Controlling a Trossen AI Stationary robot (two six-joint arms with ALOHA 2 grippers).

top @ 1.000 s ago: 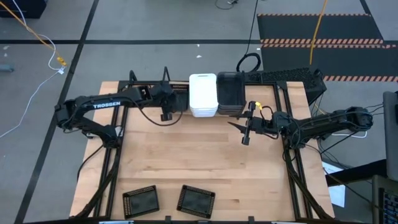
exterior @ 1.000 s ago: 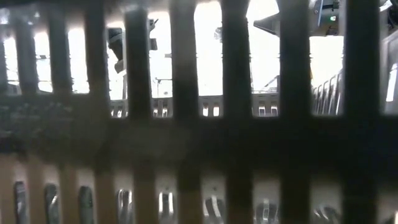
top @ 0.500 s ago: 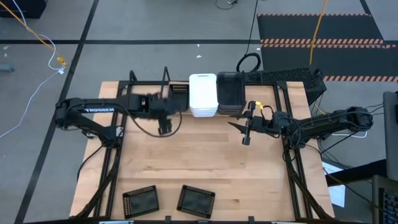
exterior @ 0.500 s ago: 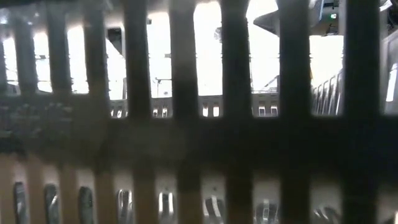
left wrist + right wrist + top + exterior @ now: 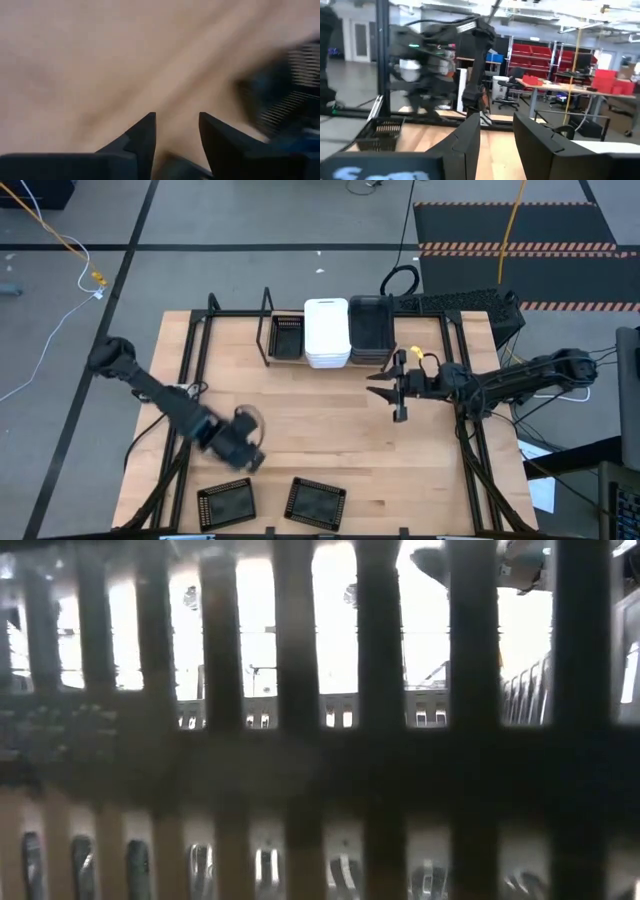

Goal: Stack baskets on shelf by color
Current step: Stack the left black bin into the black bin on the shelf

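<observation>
Seen from above, the left gripper (image 5: 243,456) hangs just above two black trays (image 5: 226,504) on the desk (image 5: 330,430); its wrist view shows empty jaws slightly parted. The right gripper (image 5: 395,390), jaws released, hovers near the white baskets (image 5: 326,332) and grey baskets (image 5: 371,328) on the shelf (image 5: 235,330). The low view shows only blurred bars.

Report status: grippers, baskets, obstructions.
Left gripper open, empty, above two black trays at near edge. Right gripper open, idle mid-table. One black tray shelved. No obstruction.
</observation>
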